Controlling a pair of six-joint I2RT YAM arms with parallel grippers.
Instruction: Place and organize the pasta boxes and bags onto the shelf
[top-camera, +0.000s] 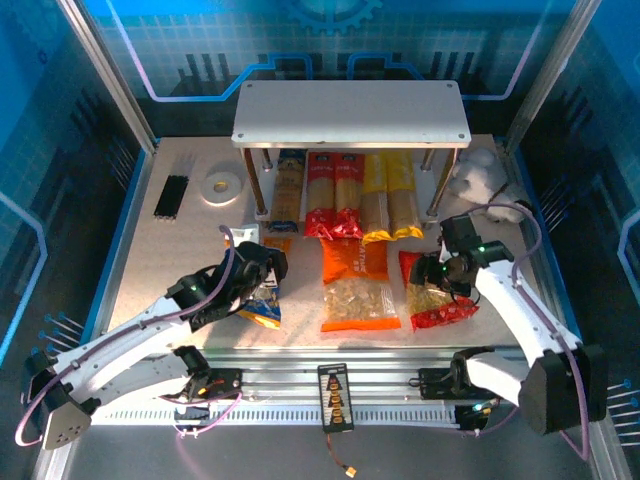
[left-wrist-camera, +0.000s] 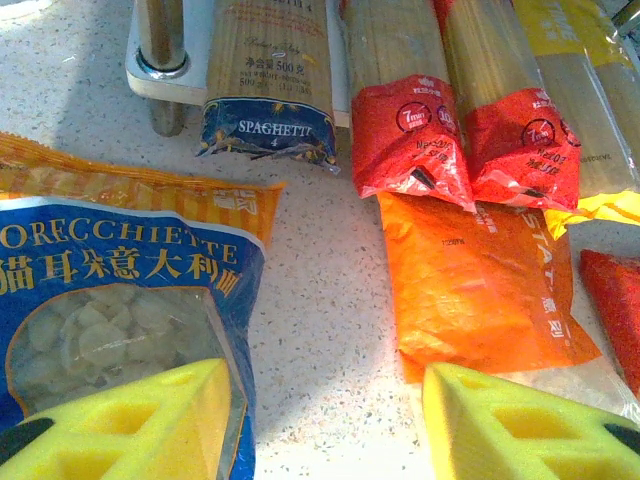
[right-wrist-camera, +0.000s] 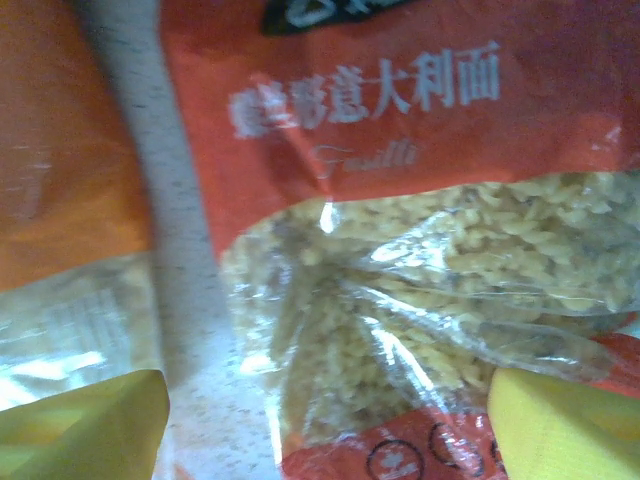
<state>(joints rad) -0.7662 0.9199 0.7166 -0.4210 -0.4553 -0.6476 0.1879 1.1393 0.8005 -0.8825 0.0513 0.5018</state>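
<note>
Right gripper (right-wrist-camera: 325, 405) hovers spread wide over the red bag (right-wrist-camera: 400, 150).

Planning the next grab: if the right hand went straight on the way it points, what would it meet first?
Likely the red bag, close ahead of the right hand; depth unclear.

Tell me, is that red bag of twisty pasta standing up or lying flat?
Lying flat. The red fusilli bag rests label-up on the table, its clear window facing the overhead camera.
</note>
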